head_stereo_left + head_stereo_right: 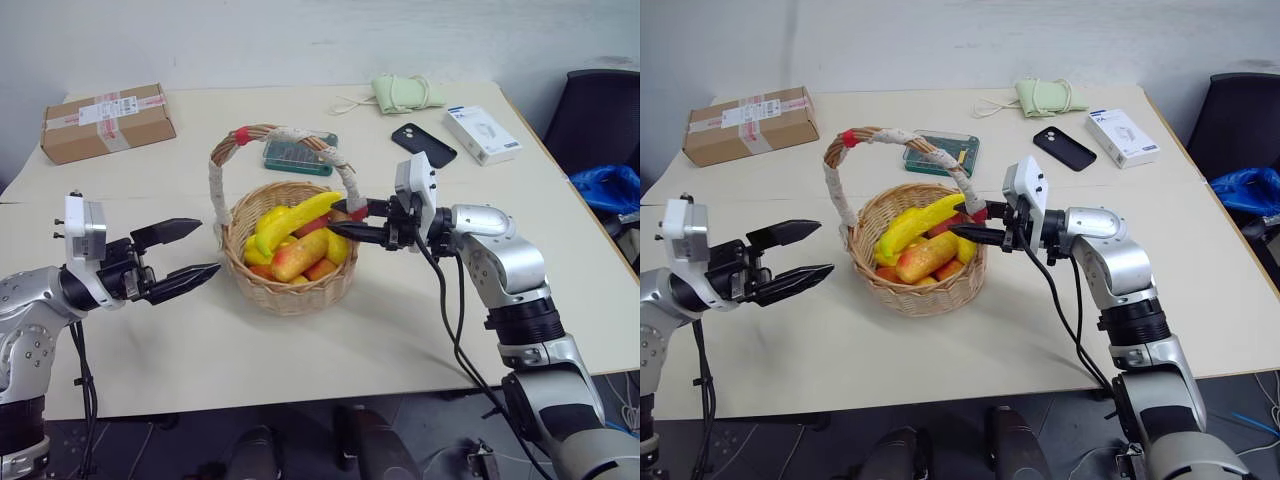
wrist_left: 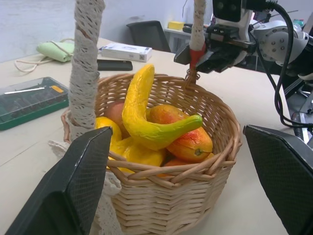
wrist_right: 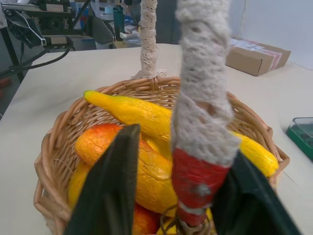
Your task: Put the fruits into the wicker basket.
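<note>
Black textured left hand [image 1: 195, 254] agape; right hand [image 1: 345, 220] closing on woven wicker basket [image 1: 290, 285]'s lace-wrapped handle.

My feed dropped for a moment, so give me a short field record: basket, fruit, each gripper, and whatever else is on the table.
wicker basket: upright on the table, between the two grippers
fruits: banana and mango in the basket with the others
left gripper: open, beside the basket, apart from it
right gripper: fingers on both sides of the handle at its red band
clutter: cardboard box, green case, phone, white box
</note>
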### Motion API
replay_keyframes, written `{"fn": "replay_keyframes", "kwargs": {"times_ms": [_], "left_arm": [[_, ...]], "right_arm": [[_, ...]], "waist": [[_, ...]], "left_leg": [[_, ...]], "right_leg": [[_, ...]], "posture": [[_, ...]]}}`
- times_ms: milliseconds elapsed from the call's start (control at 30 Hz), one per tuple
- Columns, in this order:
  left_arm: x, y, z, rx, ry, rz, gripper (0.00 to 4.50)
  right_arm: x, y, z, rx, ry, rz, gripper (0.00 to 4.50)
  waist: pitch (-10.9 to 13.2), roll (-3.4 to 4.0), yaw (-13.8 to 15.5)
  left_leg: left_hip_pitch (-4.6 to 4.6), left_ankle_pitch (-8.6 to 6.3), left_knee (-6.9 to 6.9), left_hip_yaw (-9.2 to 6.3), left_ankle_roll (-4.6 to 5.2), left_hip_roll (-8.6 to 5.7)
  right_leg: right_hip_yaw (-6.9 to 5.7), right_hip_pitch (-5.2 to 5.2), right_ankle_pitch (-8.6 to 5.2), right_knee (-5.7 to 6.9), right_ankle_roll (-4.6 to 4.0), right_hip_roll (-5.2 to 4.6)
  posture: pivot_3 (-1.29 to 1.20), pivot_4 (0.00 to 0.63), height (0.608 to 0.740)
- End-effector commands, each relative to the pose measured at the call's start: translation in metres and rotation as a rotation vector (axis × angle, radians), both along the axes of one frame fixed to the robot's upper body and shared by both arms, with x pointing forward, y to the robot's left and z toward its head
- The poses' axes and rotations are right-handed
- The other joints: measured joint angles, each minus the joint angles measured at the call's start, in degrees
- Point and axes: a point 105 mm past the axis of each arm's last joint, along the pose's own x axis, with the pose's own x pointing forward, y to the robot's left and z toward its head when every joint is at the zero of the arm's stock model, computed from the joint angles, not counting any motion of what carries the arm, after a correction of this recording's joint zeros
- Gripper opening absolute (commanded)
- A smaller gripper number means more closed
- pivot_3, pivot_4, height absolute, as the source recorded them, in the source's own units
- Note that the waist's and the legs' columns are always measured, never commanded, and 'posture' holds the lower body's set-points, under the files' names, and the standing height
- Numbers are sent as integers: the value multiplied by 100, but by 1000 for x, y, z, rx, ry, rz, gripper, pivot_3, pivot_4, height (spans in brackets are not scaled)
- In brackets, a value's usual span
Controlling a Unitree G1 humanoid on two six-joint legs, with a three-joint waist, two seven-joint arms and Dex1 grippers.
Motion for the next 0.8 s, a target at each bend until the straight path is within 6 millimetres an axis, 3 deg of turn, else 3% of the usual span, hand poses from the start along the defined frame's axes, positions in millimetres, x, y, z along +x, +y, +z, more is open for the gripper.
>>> {"fn": "replay_keyframes", "kwargs": {"times_ms": [33,67,200,333,400,567,800], "left_arm": [[3,-3,6,15,-39,-16,4500],[5,-5,6,15,-39,-19,4500],[9,-11,5,5,-35,-50,4500],[13,-23,4,-7,-27,-108,4500],[15,-26,4,-5,-25,-128,4500],[22,-31,4,-2,-31,-156,4500],[25,-42,-4,3,-27,-195,4500]], "right_arm": [[-11,-13,20,-22,-200,-36,431],[-15,-17,27,3,-212,-59,174],[-31,-48,44,115,-222,-203,174],[-40,-113,56,306,-187,-514,174],[-45,-145,55,325,-196,-669,174],[-48,-204,46,276,-209,-975,174],[-30,-255,17,244,-139,-1158,174]], "waist": [[0,0,5],[0,1,18],[0,0,58],[0,0,128],[0,0,158],[1,1,125],[1,1,-4]], "left_leg": [[0,0,-1,0,0,-2],[0,0,-1,0,0,-4],[-5,0,0,-4,-1,-4],[-7,1,1,-2,-1,-12],[-6,1,1,-3,-1,-28],[1,1,-1,-1,3,-36],[15,9,-8,-2,-1,-35]], "right_leg": [[0,0,0,-1,0,0],[0,0,0,-2,0,1],[-1,0,0,-4,0,-4],[-1,1,0,-8,1,-8],[0,1,0,-9,1,-6],[8,2,0,-4,1,1],[16,8,0,7,2,14]], "posture": [[0,150,740],[0,150,740],[0,150,740],[0,150,740],[0,150,740],[0,150,740],[0,150,740]]}}
